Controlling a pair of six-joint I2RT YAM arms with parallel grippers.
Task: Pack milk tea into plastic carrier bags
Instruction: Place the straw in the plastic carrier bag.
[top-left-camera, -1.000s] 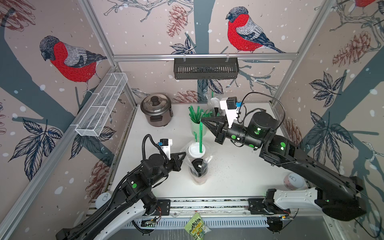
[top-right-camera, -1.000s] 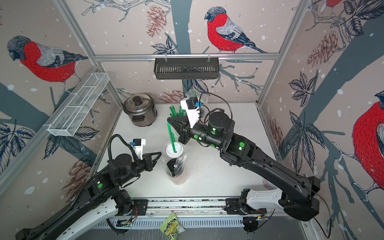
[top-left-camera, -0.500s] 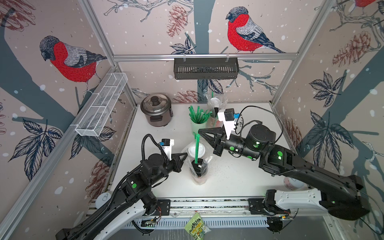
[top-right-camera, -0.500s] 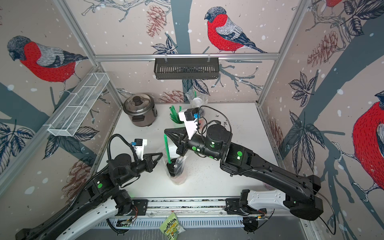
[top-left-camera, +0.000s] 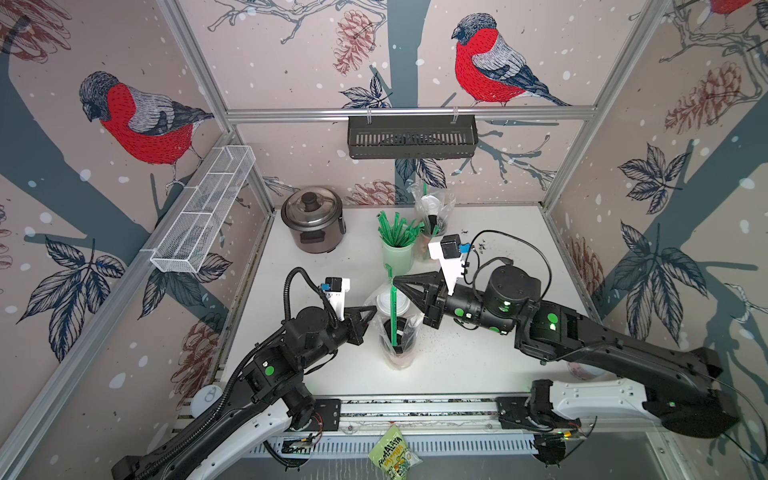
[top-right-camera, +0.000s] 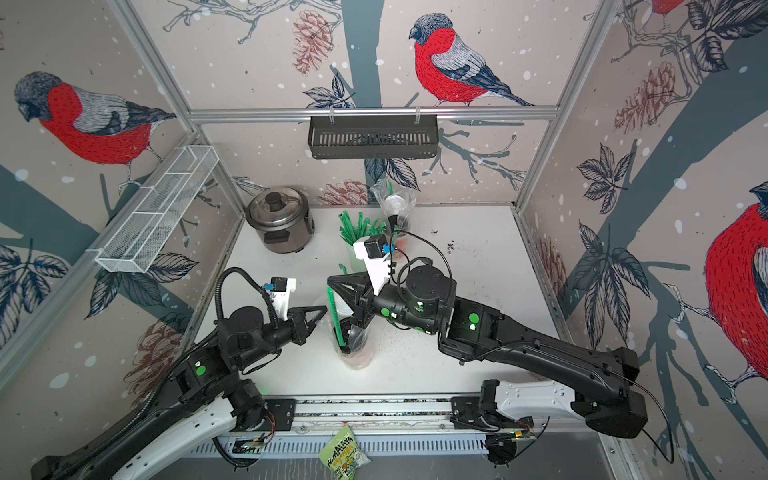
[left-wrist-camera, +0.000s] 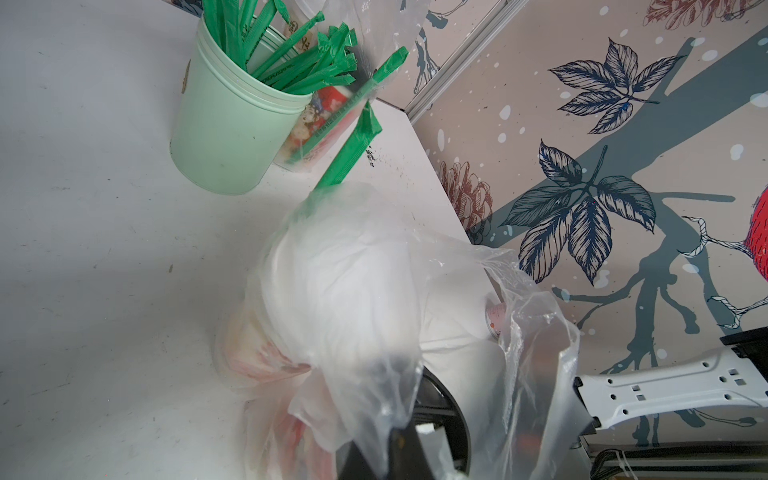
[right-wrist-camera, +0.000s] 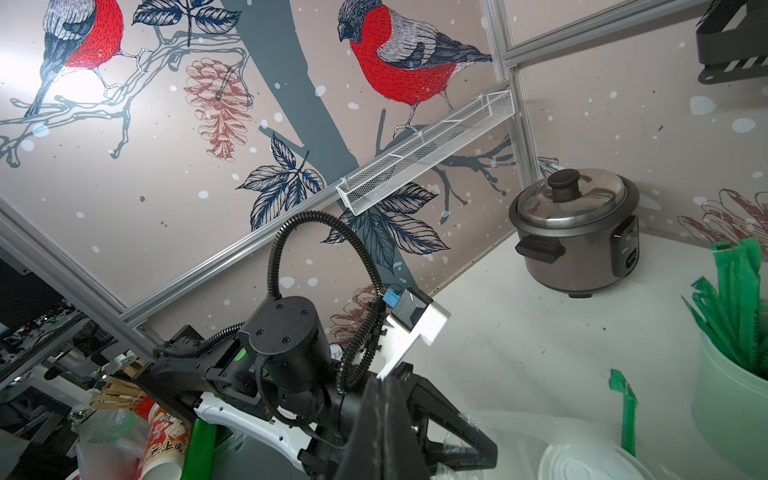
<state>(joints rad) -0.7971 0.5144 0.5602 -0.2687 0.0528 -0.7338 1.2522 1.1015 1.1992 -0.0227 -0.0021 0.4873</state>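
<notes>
A plastic carrier bag (top-left-camera: 400, 360) stands at the table's middle front with two milk tea cups in it, one white-lidded (top-left-camera: 384, 305) and one black-lidded (top-left-camera: 405, 337). My left gripper (top-left-camera: 371, 311) is shut on the bag's rim, and the film (left-wrist-camera: 536, 332) drapes over its jaws in the left wrist view. My right gripper (top-left-camera: 395, 282) is shut on a green straw (top-left-camera: 393, 320) that hangs above the bag. A second filled bag (top-left-camera: 432, 208) stands at the back. In the right wrist view the held straw is hidden under the jaws.
A pale green cup of straws (top-left-camera: 398, 253) stands just behind the near bag. A rice cooker (top-left-camera: 313, 220) sits at the back left. A black basket (top-left-camera: 411, 137) hangs on the back wall, a white wire shelf (top-left-camera: 203, 208) on the left wall. A green packet (top-left-camera: 392, 455) lies past the front rail.
My right gripper has carried the green straw from beside the straw cup toward the front left and lowered it toward the near bag. The left arm has stayed put.
</notes>
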